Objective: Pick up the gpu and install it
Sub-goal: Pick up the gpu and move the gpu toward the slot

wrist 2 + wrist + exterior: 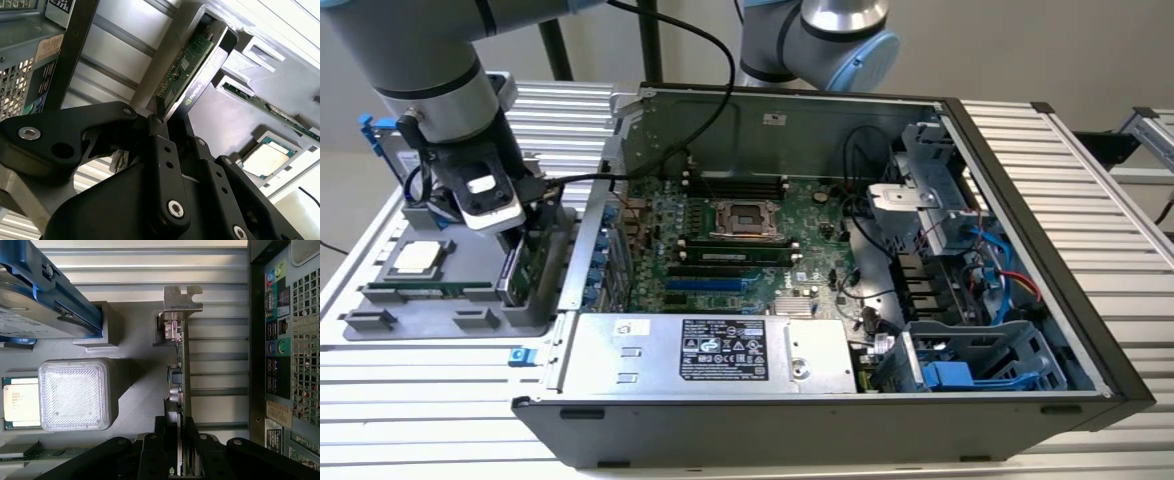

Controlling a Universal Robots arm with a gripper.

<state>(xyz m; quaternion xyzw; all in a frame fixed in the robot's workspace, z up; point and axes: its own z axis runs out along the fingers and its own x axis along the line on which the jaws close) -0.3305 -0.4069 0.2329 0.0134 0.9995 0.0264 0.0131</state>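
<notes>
Open computer case [1014, 250] lies on its side on a slatted metal table [427, 420], motherboard [720, 240] exposed, power supply [707, 350] along the near wall. Grey parts tray [454, 322] sits just beside the case, on the exterior view's left. Arm reaches down over the tray. The gpu [516, 270] stands on edge in a slot at the side of the tray nearest the case, not yet in the machine. In the first wrist view the card [181, 365] shows edge-on, with its silver bracket [182, 297] at the end far from the gripper [181, 421]. The two black fingers [167, 440] sit one on each face of the card and appear pressed against it, so the gripper is clenched on the gpu. The second wrist view shows the same grasp: fingertips meet the card's near edge, green board [187, 65] on one face, black shroud [200, 87] on the other. Also in the tray are a processor [262, 161], a memory stick [270, 107] and a hard drive in a blue frame [30, 300].
</notes>
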